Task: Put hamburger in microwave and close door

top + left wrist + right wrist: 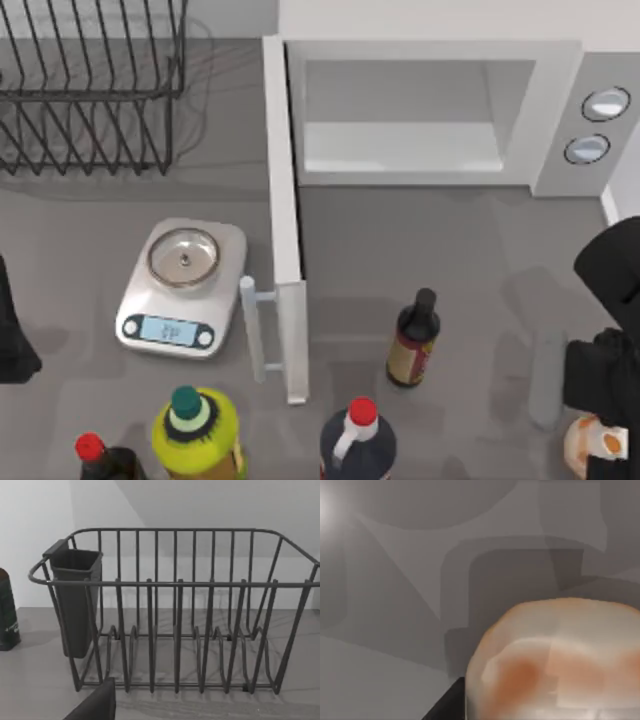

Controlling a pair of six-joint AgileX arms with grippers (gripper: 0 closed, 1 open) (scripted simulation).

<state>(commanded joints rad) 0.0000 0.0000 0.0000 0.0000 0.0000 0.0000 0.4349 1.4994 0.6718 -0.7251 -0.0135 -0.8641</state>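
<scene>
The hamburger (583, 442), a round orange-tan bun with pale patches, is held above the front right corner of the table, partly covered by my right arm. My right gripper (603, 440) is gripping it. In the right wrist view the hamburger (555, 665) looms very close, with a dark gripper part against its edge. The white microwave (560, 110) stands at the back right with its pale grey cavity exposed. Its door (285, 220) is swung wide open toward the front, with the white bar handle (252, 330) on its left face. My left arm (12, 335) is parked at the left edge.
A dark brown bottle (414, 340) stands between the door and the hamburger. Along the front edge stand a red-capped bottle (358, 438), a yellow-green bottle (198, 430) and another red-capped one (100, 458). A kitchen scale (182, 287) sits left of the door, and a wire dish rack (90, 85) at the back left.
</scene>
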